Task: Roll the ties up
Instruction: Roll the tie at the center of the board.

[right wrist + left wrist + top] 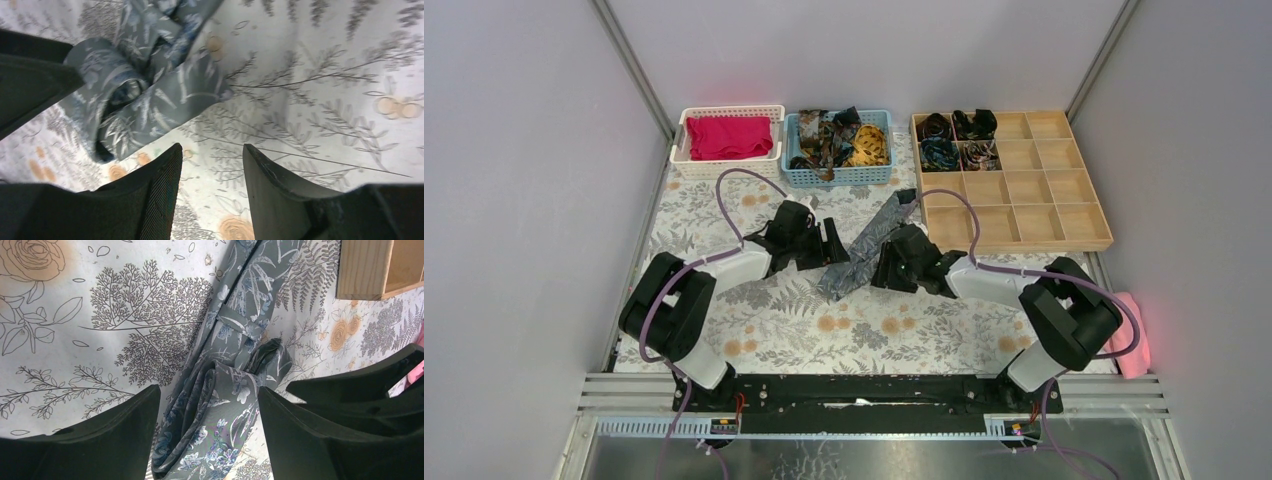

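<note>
Rolling step: long grey floral-print fabric tie (869, 235) lies diagonally at centre of floral-patterned table (804, 320), near end loosely curled. Jaws of left gripper (208, 390) spread astride curl. Jaws of right gripper (211, 146) spread, empty, just beside it. Next move likely needs pinch on curl, then turning it along strip.

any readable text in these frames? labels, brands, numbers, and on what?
None readable. The grey tie and the tablecloth carry only floral prints. The wooden tray, blue basket and white basket show no lettering. Any marks on the base rail are too small to tell.
</note>
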`<state>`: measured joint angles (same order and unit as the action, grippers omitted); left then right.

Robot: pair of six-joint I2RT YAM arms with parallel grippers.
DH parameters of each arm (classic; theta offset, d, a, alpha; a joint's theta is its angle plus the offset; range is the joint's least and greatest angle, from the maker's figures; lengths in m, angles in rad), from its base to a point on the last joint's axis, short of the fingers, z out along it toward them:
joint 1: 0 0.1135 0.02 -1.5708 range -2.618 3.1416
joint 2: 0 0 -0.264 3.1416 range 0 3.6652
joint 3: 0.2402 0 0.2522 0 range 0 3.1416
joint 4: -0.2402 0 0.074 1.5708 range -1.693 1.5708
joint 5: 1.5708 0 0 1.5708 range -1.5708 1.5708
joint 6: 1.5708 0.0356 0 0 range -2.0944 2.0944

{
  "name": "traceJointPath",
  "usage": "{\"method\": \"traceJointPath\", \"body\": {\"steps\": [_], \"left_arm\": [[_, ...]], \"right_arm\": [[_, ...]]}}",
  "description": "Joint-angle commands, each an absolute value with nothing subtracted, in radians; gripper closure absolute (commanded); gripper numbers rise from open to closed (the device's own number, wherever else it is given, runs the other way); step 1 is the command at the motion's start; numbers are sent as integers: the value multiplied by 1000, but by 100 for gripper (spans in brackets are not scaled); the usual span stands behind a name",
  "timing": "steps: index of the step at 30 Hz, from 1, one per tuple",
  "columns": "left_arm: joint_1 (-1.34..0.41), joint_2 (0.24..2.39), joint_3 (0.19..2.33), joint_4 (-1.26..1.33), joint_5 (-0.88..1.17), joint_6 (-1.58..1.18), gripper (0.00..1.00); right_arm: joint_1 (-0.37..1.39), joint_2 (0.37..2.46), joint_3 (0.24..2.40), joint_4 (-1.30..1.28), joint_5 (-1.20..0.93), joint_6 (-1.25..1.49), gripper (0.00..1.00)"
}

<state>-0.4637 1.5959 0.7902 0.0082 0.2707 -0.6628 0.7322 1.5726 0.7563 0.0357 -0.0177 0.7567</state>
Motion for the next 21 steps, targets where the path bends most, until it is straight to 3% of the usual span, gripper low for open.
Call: {"method": "traceJointPath", "body": {"steps": [1,17,21], "left_arm": [[-459,1607,802,63,287,-662,22],[-459,1608,795,63,290,-649,22],[-457,1608,792,62,287,-646,22]], "right_arm": [[704,1528,809,-36,100,697,45],[647,1734,874,130,-79,646,44],[645,1760,860,189,-142,667,54]]}}
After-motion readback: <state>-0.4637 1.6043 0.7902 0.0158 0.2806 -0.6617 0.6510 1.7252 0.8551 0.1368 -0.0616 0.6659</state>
